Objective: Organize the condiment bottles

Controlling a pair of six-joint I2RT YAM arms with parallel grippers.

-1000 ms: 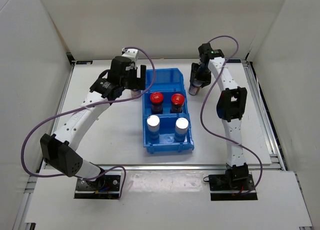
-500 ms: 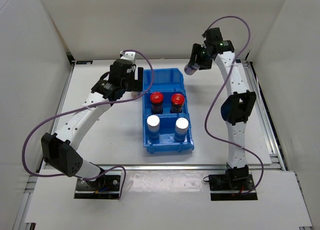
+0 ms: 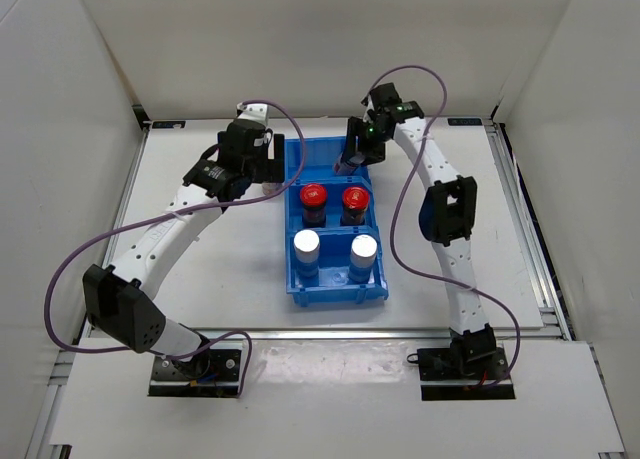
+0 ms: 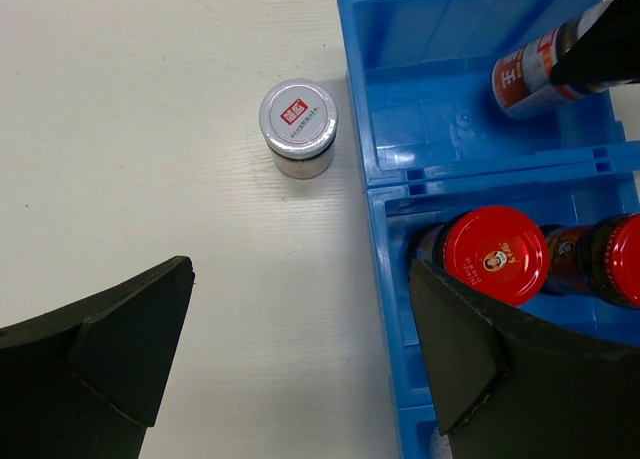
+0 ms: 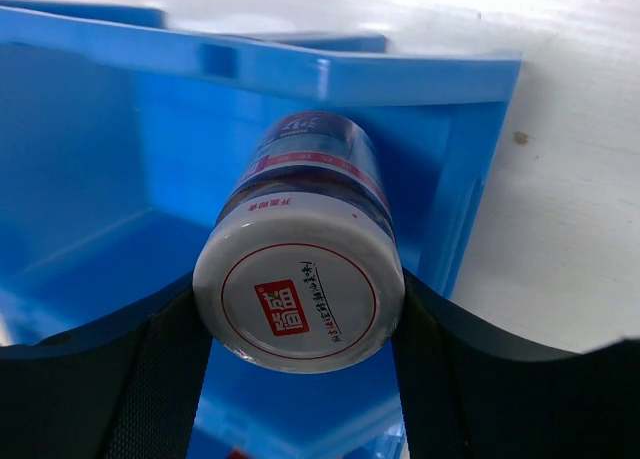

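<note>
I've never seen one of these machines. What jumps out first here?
The bright blue bin in the middle of the table, with two red-capped bottles in its middle compartment and two silver-topped bottles in its near one. Over its far compartment, the right gripper holds a grey-lidded bottle tilted. A second grey-lidded bottle stands on the table left of the bin, below the open left gripper.

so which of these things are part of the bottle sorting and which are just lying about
Job: two red-capped dark bottles; two silver-topped bottles; held short grey-lidded jar; free-standing short grey-lidded jar.
Not being sorted: blue three-compartment plastic bin; white table.
</note>
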